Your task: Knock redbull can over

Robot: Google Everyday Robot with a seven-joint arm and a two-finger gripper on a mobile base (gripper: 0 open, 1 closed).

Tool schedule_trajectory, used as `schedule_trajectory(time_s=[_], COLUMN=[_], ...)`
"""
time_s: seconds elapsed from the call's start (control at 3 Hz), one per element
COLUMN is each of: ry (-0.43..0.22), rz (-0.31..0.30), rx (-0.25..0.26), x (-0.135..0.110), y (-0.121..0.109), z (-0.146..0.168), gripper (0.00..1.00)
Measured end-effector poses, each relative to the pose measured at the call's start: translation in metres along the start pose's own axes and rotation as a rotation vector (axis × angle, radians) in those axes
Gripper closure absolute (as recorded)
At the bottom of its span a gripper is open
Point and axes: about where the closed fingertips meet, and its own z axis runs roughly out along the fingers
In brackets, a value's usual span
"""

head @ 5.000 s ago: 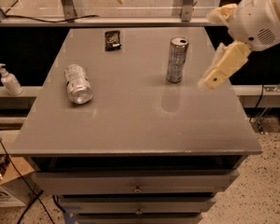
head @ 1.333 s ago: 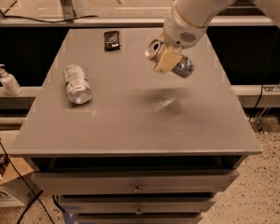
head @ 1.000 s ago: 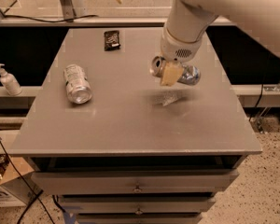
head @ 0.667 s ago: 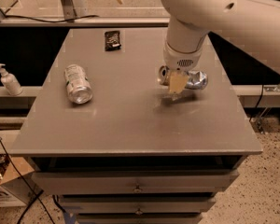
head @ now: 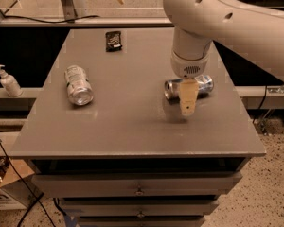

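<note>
The redbull can (head: 204,85), slim and silver-blue, lies on its side on the right part of the grey table (head: 132,126), its silver top toward the left. My gripper (head: 188,98) hangs from the white arm directly in front of the can and covers its middle. The tan fingers (head: 188,109) point down toward the table, just in front of the can.
A wider silver can with green-white print (head: 78,84) lies on its side at the left. A small black packet (head: 113,40) sits at the back. A soap dispenser (head: 8,82) stands on a ledge to the left. Drawers are below the table's front edge.
The redbull can stood upright five seconds ago; it has since tipped and now lies flat on the table. My gripper moved from the right across the can and now sits lower, in front of it.
</note>
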Motion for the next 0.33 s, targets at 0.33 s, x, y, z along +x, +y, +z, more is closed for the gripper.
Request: schedule_trajectory(time_s=[0.33], ry=[0.0], rz=[0.0], rx=[-0.001], x=[0.0002], y=[0.0002], z=[0.0003], gripper=[0.0])
